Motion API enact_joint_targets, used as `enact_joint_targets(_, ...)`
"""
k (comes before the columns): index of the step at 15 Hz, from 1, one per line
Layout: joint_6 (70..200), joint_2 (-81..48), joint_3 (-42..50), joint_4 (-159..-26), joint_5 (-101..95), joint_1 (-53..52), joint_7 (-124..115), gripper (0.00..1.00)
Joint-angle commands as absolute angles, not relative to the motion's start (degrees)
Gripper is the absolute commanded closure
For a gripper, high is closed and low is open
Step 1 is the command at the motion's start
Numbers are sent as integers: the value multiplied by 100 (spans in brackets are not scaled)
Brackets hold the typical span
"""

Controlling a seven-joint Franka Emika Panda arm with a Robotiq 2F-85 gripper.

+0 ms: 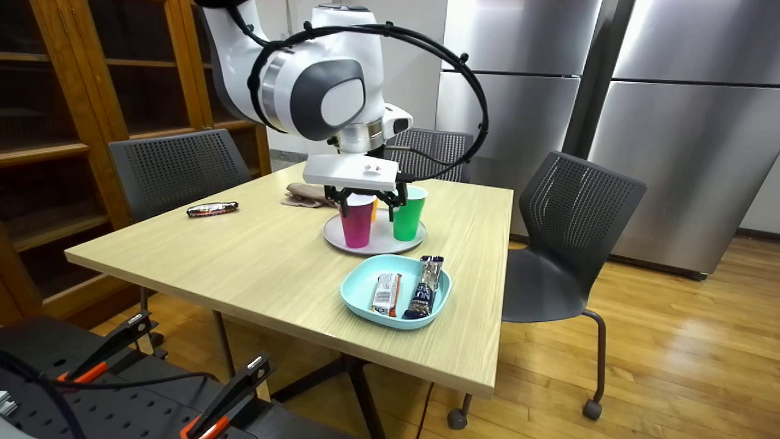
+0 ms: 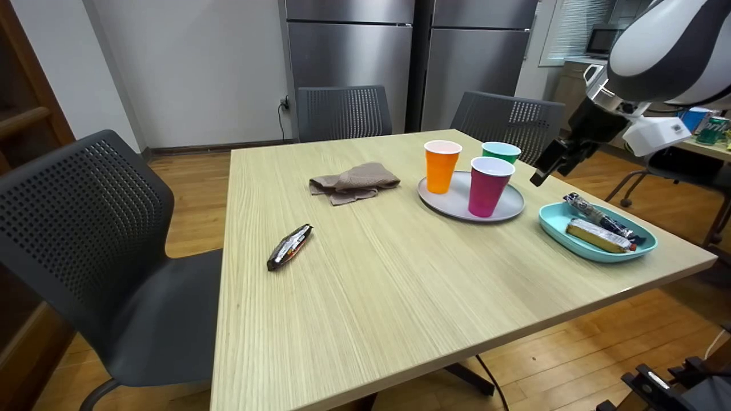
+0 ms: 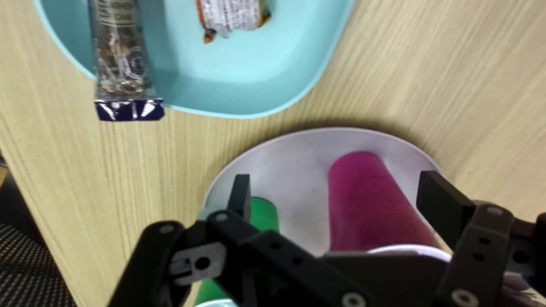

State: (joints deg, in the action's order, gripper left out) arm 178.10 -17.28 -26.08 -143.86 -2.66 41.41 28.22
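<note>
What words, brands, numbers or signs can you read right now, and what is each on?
"NU", apparently, on the blue-and-clear wrapped bar; its other lettering is too blurred.
White-labelled bar beside it: fine print, too blurred to read.
Bar on the table: markings too small to read.
Green can in the background: too small to read.
Magenta cup, green cup: no lettering visible.

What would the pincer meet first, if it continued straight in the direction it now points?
Probably the grey plate, though the purple cup stands close to that line and depth is unclear.
</note>
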Motion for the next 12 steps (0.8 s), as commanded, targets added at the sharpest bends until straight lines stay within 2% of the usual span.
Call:
enact_joint_targets(1,17508,-1422,-3560,-14683,48,4767,3044,0)
enact_joint_targets(6,17368,-1408,-4185,-14815,190,4889,2819,0)
enact_joint_targets(12,17492,-1441,-4426,-14809,333,4592,2539,0)
